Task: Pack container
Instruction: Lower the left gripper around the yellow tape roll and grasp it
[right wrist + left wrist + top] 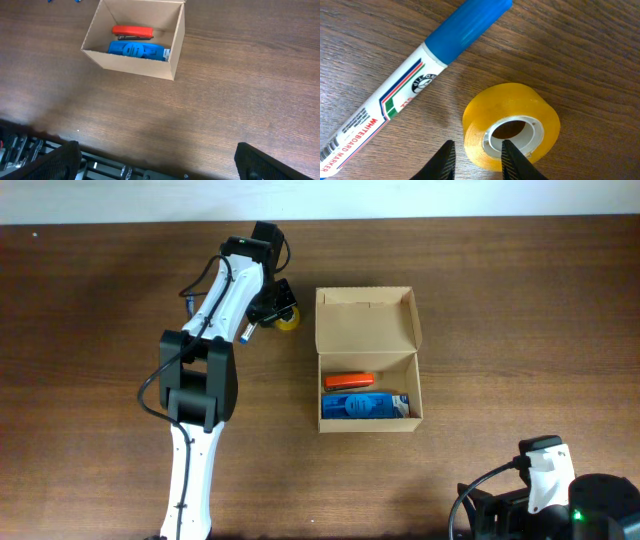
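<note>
Bright, even light — faint soft shadows

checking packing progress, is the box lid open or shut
Open. The flap is folded back behind the box, and the red stapler and blue pack show inside from overhead.

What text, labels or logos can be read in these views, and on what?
"WHITEBOARD MARKER": on the white barrel of the blue-capped marker, left wrist view.
Too small to read: the round logo and the fine print on the same barrel.
Blurred, unreadable: the raised mark on the blue item inside the container.
No text visible: the tape roll, the orange-red item.
</note>
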Tool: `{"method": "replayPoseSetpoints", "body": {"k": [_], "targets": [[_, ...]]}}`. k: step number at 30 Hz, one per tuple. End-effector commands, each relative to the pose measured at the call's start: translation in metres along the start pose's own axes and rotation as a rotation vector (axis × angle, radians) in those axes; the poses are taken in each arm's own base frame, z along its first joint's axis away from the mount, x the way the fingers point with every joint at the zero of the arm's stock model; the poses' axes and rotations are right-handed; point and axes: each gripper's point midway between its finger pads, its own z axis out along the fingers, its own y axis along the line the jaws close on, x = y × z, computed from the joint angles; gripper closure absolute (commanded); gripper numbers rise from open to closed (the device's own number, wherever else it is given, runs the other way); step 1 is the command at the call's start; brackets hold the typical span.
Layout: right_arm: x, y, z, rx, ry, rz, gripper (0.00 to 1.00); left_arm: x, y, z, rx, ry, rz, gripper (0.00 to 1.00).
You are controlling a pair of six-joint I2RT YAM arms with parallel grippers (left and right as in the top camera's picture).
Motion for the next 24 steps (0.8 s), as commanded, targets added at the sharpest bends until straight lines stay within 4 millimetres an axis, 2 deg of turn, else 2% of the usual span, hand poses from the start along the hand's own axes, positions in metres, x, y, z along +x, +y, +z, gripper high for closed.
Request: {"method": "replayPoseSetpoints", "body": {"k": [1, 4, 8, 17, 24], "targets": [[-0.003, -0.001, -0.003, 0.007, -0.018, -0.01, 0.01, 0.002, 0.013, 0.023, -0.051, 0.035, -0.016, 0.73], [-0.003, -0.001, -0.003, 0.007, -0.018, -0.01, 0.01, 0.003, 0.013, 0.023, -0.051, 0.036, -0.016, 0.8], [-0.003, -0.001, -0.003, 0.007, -0.018, -0.01, 0.01, 0.004, 0.012, 0.023, -0.052, 0.037, -0.013, 0.98], [-0.003, -0.001, -0.003, 0.007, -0.018, -0.01, 0.01, 0.017, 0.016, 0.018, -0.083, 0.08, 0.011, 0.98], [-0.003, -0.001, -0.003, 0.007, -0.018, -0.01, 0.01, 0.003, 0.0, -0.013, -0.037, 0.018, 0.053, 0.96]]}}
